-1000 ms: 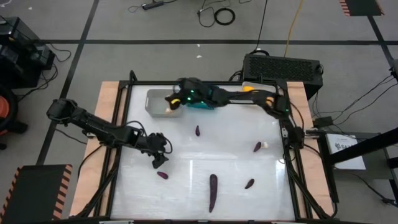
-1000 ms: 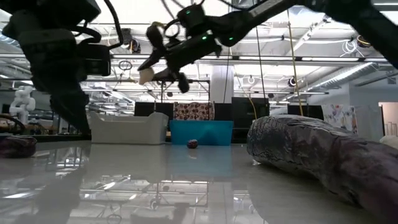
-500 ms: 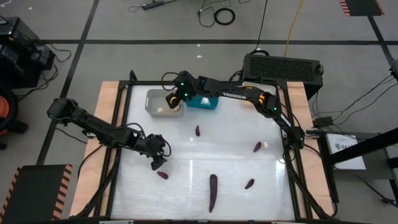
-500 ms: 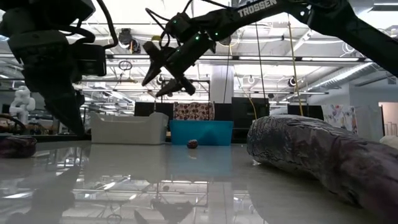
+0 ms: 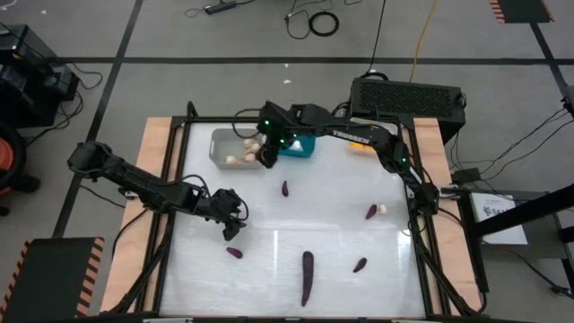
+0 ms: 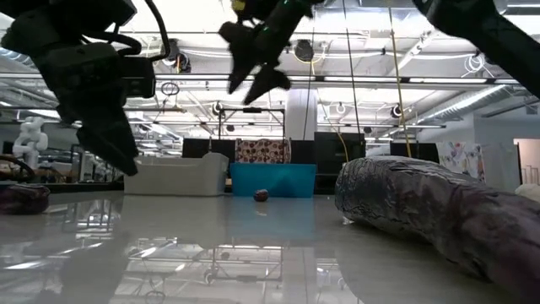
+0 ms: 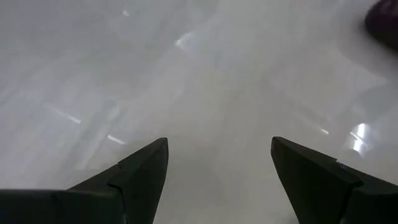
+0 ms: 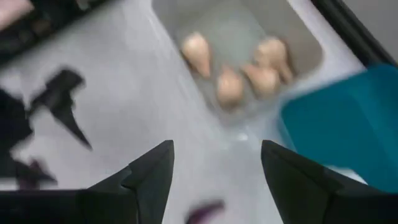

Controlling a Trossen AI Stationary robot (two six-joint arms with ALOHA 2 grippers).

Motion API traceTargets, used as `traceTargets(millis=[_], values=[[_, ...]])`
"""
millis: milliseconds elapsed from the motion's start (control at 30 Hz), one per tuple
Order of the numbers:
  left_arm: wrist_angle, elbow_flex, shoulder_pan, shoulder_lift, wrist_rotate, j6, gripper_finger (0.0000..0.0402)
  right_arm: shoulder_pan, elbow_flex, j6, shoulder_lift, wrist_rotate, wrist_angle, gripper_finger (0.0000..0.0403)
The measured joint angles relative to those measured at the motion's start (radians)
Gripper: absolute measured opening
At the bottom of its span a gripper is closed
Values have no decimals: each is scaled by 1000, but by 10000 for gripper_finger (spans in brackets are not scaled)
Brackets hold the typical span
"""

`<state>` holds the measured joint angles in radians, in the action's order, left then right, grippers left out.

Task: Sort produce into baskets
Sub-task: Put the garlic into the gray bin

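The left end effector [image 5: 231, 215] hangs low over the shiny white counter [image 5: 332, 193]. Its two dark fingers [image 7: 140, 171] are spread wide apart and hold nothing. A small purple piece [image 5: 234, 253] lies on the counter just beside it.

The right end effector [image 5: 266, 154] is up in the air by the edge of the grey basket [image 5: 218, 142]. Its fingers [image 8: 149, 171] are apart and empty too. Inside the grey basket sit four pale bulbs [image 8: 231, 84] (smooth and pointy, like garlic). The teal basket [image 5: 300, 148] stands just beside the grey one.

More purple pieces lie on the counter: a small one [image 5: 285, 188] near the baskets, a long bumpy one [image 5: 308, 276], a small one [image 5: 360, 265] and another [image 5: 370, 212] touching a pale bulb [image 5: 382, 209].
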<state>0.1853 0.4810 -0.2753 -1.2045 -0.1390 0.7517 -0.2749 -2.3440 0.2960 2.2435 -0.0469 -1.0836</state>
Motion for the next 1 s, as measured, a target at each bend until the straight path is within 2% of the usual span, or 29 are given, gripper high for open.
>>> traceTargets(millis=[233,300,467,633,833,1000], values=[[-57,0,26,0,8,2,292,108,0,-29,-111,262,-463,218],[-85,0,30,0,6,2,292,147,5,-32,-131,317,-491,215],[-186,0,59,0,3,2,292,210,83,-30,-212,333,-485,214],[-293,0,87,0,0,31,292,281,324,14,-355,329,-483,214],[-393,0,115,0,-36,82,292,379,793,183,-641,329,-429,214],[-446,1,140,0,-100,137,292,454,1125,337,-847,325,-277,216]])
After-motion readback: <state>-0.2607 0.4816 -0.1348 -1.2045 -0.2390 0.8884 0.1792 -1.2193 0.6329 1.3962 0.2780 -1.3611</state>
